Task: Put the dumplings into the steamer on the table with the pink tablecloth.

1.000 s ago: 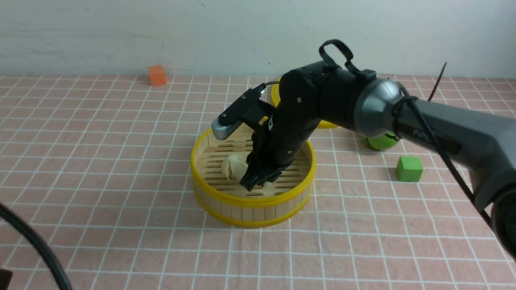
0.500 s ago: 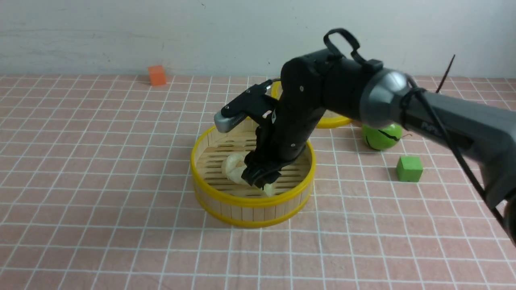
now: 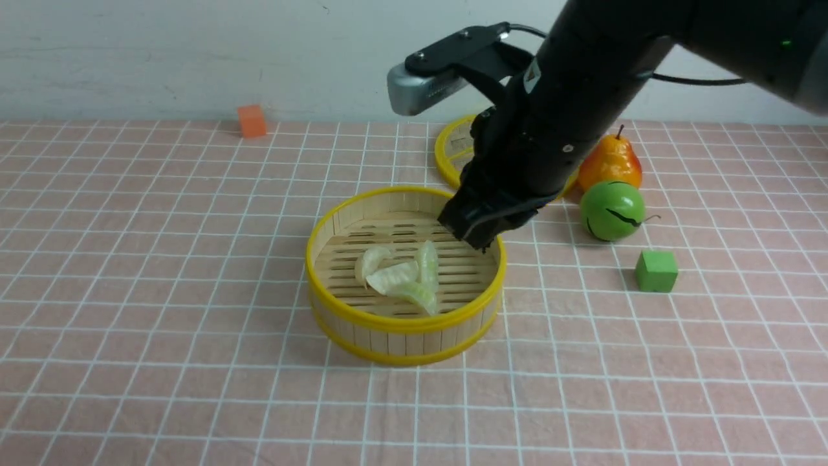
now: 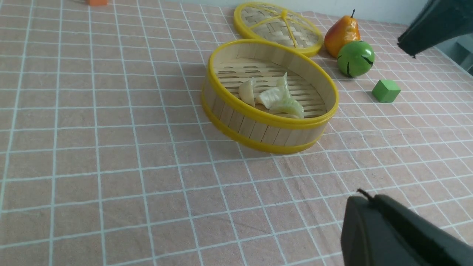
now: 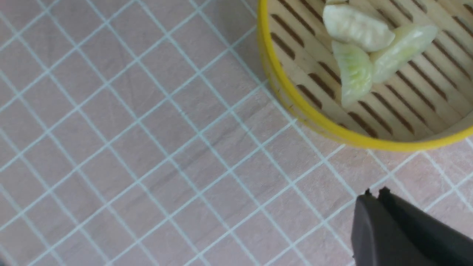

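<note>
The steamer (image 3: 404, 327) stands mid-table on the pink tablecloth (image 3: 162, 291), and several pale dumplings (image 3: 401, 275) lie huddled on its slatted floor. My right gripper (image 3: 479, 236) hangs shut and empty high above the basket, clear of the dumplings. Its wrist view looks down on the dumplings (image 5: 364, 48), the yellow rim (image 5: 295, 99) and the closed tips (image 5: 375, 194) over bare cloth. My left gripper (image 4: 364, 197) is shut and empty, well short of the steamer (image 4: 258, 129), and is out of the front view.
Behind the steamer lies a flat woven lid (image 3: 456, 145), partly hidden by my right arm. An orange-red pear (image 3: 611, 162), a green round fruit (image 3: 611, 210) and a green cube (image 3: 656, 270) sit to the right. An orange cube (image 3: 251, 120) is by the back wall.
My right gripper has risen out of the steamer, moved up and to the right, and shut empty. The dumplings it covered now lie in full view in the basket.
</note>
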